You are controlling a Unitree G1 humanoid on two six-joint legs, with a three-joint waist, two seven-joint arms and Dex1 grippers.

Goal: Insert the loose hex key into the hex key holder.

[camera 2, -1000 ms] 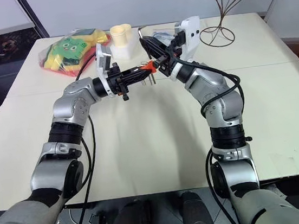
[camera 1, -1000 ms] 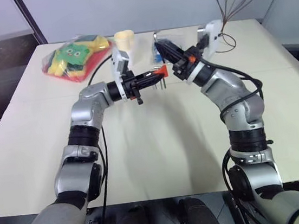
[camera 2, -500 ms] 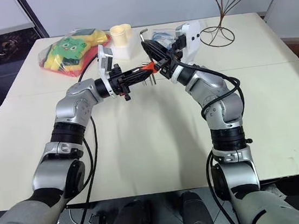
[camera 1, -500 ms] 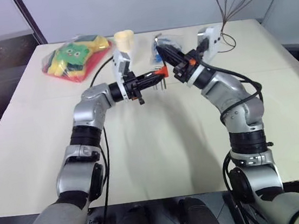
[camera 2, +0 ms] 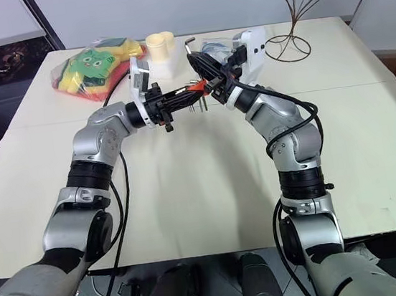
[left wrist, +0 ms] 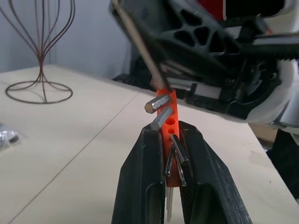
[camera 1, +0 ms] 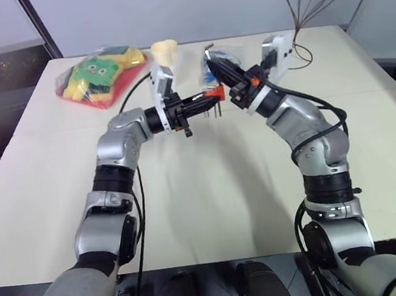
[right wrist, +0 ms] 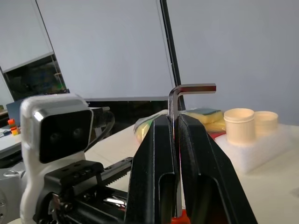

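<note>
left gripper (left wrist: 170,154): clamped on hex key holder (left wrist: 169,122) | right gripper (right wrist: 175,140): clamped on loose hex key (right wrist: 180,93) | key tip at holder, above surface (camera 1: 210,190) centre

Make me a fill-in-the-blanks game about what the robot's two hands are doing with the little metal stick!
1. The left gripper is shut on the hex key holder, whose colour is ______.
2. The right gripper is shut on the loose hex key, which is bent like the letter ______.
3. The key's lower end meets the holder's ______ end.
4. Both are held up above the ______.

Missing words: red-orange; L; top; table
</note>
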